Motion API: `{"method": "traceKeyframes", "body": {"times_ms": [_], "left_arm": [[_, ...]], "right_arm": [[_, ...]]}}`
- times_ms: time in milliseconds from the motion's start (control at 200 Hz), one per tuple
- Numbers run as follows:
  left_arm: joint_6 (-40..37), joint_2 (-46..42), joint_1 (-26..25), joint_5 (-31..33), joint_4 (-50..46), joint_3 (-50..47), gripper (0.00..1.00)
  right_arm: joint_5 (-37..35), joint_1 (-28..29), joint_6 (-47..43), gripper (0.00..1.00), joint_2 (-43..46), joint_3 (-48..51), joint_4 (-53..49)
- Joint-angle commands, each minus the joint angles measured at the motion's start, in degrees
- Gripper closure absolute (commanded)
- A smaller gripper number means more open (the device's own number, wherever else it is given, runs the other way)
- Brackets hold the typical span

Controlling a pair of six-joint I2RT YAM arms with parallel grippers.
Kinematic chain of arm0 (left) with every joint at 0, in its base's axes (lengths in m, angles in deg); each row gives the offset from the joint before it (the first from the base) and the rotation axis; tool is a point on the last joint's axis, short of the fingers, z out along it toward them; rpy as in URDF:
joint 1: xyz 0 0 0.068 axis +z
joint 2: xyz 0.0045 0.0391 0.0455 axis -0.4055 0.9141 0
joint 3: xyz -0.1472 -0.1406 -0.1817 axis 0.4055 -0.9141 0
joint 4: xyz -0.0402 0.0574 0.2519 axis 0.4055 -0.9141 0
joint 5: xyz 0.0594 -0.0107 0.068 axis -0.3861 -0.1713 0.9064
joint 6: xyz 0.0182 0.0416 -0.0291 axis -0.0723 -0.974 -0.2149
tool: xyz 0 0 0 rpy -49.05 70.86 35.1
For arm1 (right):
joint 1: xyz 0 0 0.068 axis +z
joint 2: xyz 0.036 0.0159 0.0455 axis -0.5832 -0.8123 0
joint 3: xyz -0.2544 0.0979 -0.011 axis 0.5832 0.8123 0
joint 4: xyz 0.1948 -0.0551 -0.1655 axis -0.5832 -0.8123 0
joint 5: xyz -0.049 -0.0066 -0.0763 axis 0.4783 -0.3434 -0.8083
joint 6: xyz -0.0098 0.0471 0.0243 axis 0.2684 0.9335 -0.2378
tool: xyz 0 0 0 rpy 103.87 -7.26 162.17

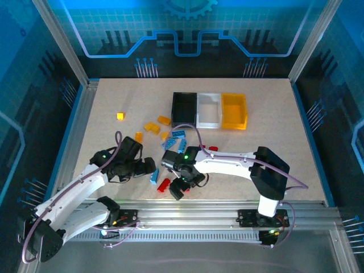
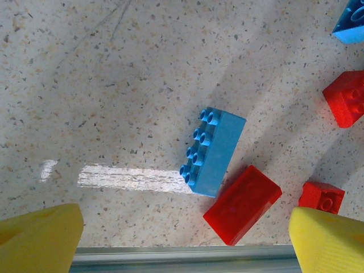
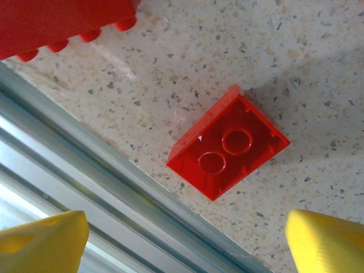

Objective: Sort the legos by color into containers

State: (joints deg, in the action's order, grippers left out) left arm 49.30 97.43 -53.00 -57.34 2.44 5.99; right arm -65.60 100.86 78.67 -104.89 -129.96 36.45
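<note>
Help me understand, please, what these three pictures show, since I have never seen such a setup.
These are two robot arms bolted to a table. The overhead picture shows both, the left arm and the right arm. Farther back stand a black bin, a white bin and a yellow-orange bin; small bricks, yellow-orange, blue and red, lie loose on the table. The other two pictures come from wrist cameras looking down; the yellow shapes in their bottom corners are the jaws. The left one sees a blue brick beside a red brick; the right one an upturned red brick. Both pairs of jaws are open, holding nothing.
</note>
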Motion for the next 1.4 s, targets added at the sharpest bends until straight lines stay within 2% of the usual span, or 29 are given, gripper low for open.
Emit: {"method": "traceKeyframes", "body": {"times_ms": [0, 290, 560, 660, 825, 1106, 1396], "left_arm": [[1.11, -1.15, 0.44, -1.29, -3.51, 1.82, 0.06], [1.64, -1.11, 0.52, -3.07, -2.77, 2.34, 0.05], [1.64, -1.28, 0.52, -3.33, -2.00, 2.03, 0.05], [1.99, -1.39, 0.46, -3.42, -1.54, 1.57, 0.04], [2.67, -1.33, 0.51, -3.34, -0.37, 0.86, 0.04], [4.03, -1.29, 0.50, -3.69, 1.58, -0.86, 0.03], [4.87, -0.93, 0.52, -3.85, 3.07, -1.69, 0.02]], "right_arm": [[-1.36, 0.25, 2.72, 0.10, -1.84, -1.62, 0.27], [-4.65, 0.03, 4.78, 0.15, -6.49, -3.66, 0.35], [-6.56, -2.72, 6.48, 0.21, -7.59, -3.06, -0.66], [-6.54, -3.86, 6.39, 0.26, -6.87, -2.15, -0.18], [-5.38, -5.20, 5.48, 0.42, -6.57, -1.04, 0.30], [-3.69, -5.91, 5.03, 0.49, -6.26, 0.98, 1.16], [-4.42, -6.13, 4.26, 0.68, -3.95, 2.48, 1.93]]}}
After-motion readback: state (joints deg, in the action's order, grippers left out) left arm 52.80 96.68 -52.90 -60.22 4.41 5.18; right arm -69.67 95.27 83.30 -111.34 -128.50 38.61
